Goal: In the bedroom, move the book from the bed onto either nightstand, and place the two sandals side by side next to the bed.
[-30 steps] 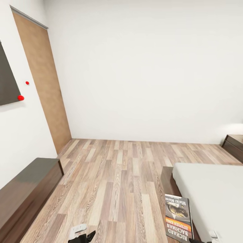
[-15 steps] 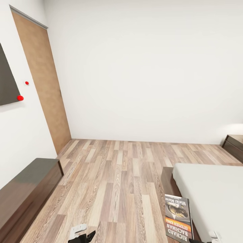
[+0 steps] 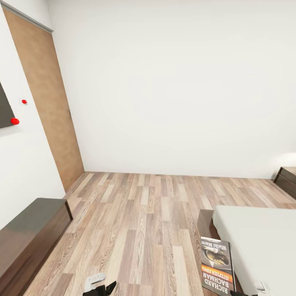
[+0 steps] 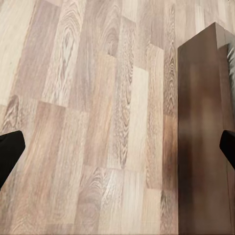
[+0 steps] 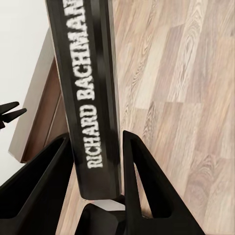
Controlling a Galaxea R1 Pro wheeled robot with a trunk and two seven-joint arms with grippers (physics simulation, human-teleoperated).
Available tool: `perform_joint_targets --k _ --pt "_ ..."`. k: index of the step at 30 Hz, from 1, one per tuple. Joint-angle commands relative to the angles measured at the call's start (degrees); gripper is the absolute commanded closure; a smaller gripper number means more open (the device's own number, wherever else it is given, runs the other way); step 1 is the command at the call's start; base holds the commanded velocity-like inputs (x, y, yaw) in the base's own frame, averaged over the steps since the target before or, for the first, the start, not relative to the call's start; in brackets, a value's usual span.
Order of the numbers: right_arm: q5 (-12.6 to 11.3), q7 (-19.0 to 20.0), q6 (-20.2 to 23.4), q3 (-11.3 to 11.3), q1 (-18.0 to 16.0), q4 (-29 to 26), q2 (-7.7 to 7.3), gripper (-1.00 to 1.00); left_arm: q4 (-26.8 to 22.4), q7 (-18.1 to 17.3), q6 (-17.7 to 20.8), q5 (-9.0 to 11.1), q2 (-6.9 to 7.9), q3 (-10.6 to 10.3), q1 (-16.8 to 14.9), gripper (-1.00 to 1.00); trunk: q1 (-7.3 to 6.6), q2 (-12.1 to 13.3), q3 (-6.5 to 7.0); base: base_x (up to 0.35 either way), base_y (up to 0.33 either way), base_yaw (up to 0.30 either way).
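Observation:
My right gripper (image 5: 95, 139) is shut on the book (image 5: 90, 78), its two black fingers clamping the dark spine lettered "RICHARD BACHMAN". In the head view the book (image 3: 217, 265) hangs at the lower right, over the corner of the bed (image 3: 259, 242), with the right gripper (image 3: 242, 292) just under it. The left gripper (image 4: 117, 152) is open and empty above the wood floor, beside the bed's brown frame (image 4: 200, 137); it also peeks in low in the head view (image 3: 100, 289). A dark nightstand (image 3: 287, 179) stands against the far wall at the right edge. The sandals are out of view.
A long dark wooden cabinet (image 3: 28, 236) runs along the left wall under a dark panel with red knobs (image 3: 15, 121). A brown wall panel (image 3: 49, 102) fills the left corner. Open plank floor (image 3: 144, 222) stretches between cabinet and bed to the white back wall.
The whole head picture has shifted: wall panel and cabinet slid left, the bed and nightstand sank lower, so the camera moved. The book stays held in the same place.

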Motion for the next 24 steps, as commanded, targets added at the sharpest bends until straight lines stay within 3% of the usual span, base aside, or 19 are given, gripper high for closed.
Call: perform_joint_targets --k 1,19,24 --pt "-0.59 0.14 0.46 0.19 -0.04 0.02 -0.03 1.00 0.08 -0.25 -0.10 0.42 0.01 -0.11 -0.05 -1.00 0.04 -0.06 -0.09 0.321 -0.012 0.000" --pt "-0.59 0.02 0.46 0.18 -0.05 0.02 -0.03 1.00 0.01 -0.17 -0.14 0.37 0.00 -0.11 -0.04 -1.00 0.04 -0.06 -0.09 0.328 -0.002 0.000" --pt "-0.59 -3.63 0.46 0.20 -0.05 0.02 -0.03 1.00 -0.04 0.10 -0.23 -0.22 0.06 -0.49 -0.06 -1.00 0.04 -0.06 -0.09 0.331 0.000 0.000"
